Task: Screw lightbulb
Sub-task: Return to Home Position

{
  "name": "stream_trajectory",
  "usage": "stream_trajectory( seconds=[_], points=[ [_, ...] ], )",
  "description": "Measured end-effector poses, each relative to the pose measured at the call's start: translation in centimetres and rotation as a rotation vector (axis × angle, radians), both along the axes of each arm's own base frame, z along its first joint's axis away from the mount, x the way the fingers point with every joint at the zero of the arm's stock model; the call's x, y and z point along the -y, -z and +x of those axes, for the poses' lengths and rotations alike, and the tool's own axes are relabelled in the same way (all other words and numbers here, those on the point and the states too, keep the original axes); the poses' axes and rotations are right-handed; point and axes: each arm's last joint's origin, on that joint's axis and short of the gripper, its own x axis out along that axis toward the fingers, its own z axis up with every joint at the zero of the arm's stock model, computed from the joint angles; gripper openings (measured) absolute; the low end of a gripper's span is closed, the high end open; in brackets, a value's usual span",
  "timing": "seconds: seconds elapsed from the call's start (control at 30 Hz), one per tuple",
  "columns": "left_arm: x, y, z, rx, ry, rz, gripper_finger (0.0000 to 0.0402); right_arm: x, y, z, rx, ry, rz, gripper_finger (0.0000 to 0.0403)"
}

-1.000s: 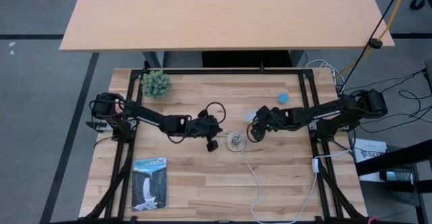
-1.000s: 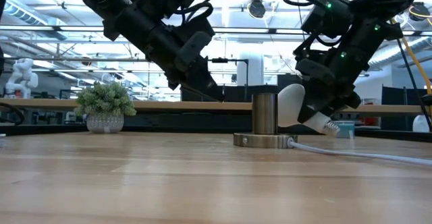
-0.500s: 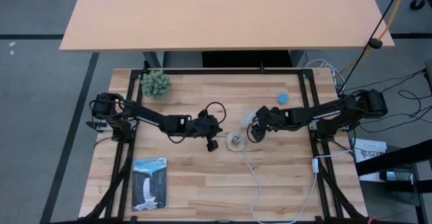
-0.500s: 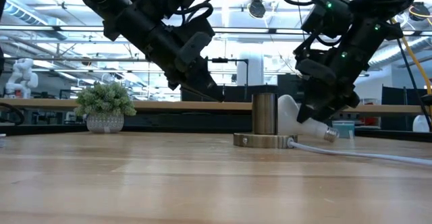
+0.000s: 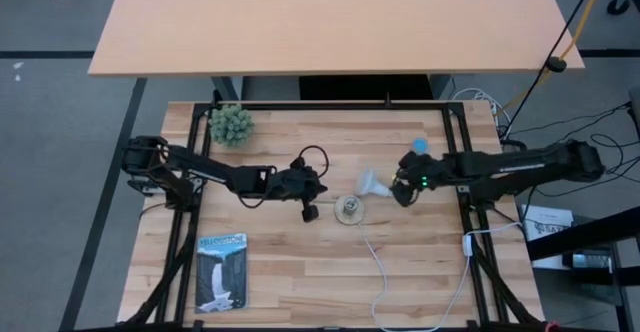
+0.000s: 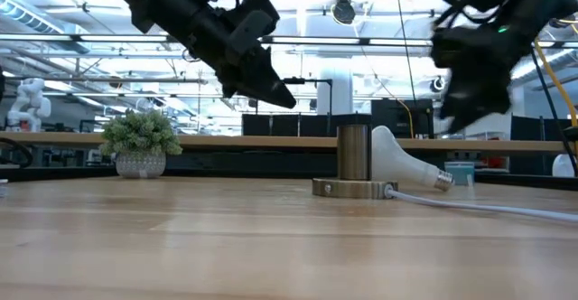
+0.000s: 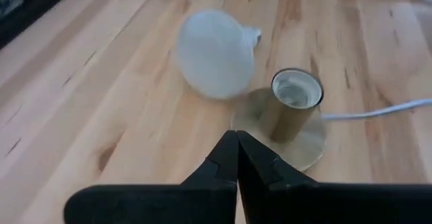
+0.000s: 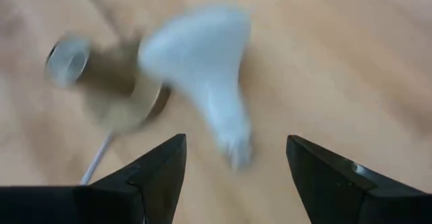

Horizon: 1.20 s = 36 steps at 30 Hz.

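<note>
I am looking at the socket (image 7: 294, 105) as my landmark, and its upright barrel is standing empty, its mouth showing open in the left wrist view. The lightbulb (image 5: 375, 182) is lying on its side on the table (image 5: 300, 282), just beside the socket on the right arm's side. Its dome is facing the socket and its grey screw base is pointing away from it. I cannot tell whether the dome is touching the socket's disc.

The left gripper (image 7: 237, 143) is hanging above the table near the socket on the opposite side from the bulb, its fingers pressed together on nothing. The right gripper (image 8: 235, 139) is hovering beyond the bulb's screw base, away from the socket, with its fingers spread wide and nothing between them. In the low view both grippers are sitting well above the socket's top.

As I am judging it, the bulb is not screwed in. Seating it would mean picking it up, turning its base down over the barrel and twisting it in.
</note>
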Motion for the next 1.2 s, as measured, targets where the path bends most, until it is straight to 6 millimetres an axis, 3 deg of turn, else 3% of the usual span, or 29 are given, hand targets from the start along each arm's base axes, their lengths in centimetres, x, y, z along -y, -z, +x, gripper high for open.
stream_trajectory(
  seconds=[0.13, 0.23, 0.5, 0.73, 0.87, 1.07, 1.2],
  points=[
    [0.8, -0.4, -0.2, 0.009, 0.020, -0.020, 0.0000, -1.1, -0.3, -1.7, -0.055, -0.116, 0.190, 0.0241],
    [1.4, -0.4, -0.3, 0.003, 0.042, -0.019, 0.0000, -2.4, -0.3, -2.3, -0.095, -0.208, 0.209, 0.0206],
    [1.4, 0.0, -0.5, -0.048, 0.089, 0.047, 0.0000, -4.3, 0.4, -3.3, -0.211, -0.241, 0.095, 0.0015],
    [1.4, 0.5, -1.1, -0.129, 0.079, 0.037, 0.0000, -5.0, 0.8, -3.2, -0.222, -0.169, 0.095, 0.0030],
    [2.1, -0.4, -2.3, -0.173, 0.103, 0.049, 0.0000, -5.1, 0.8, -3.1, -0.213, -0.121, 0.126, 0.0031],
    [3.3, -0.5, -6.8, 0.000, 0.163, 0.025, 0.0000, -5.2, 0.7, -2.9, -0.187, -0.115, 0.133, 0.0031],
    [2.5, 0.6, -11.3, 0.131, 0.153, -0.016, 0.0000, -5.2, 0.6, -2.8, -0.170, -0.130, 0.128, 0.0031]
  ],
)
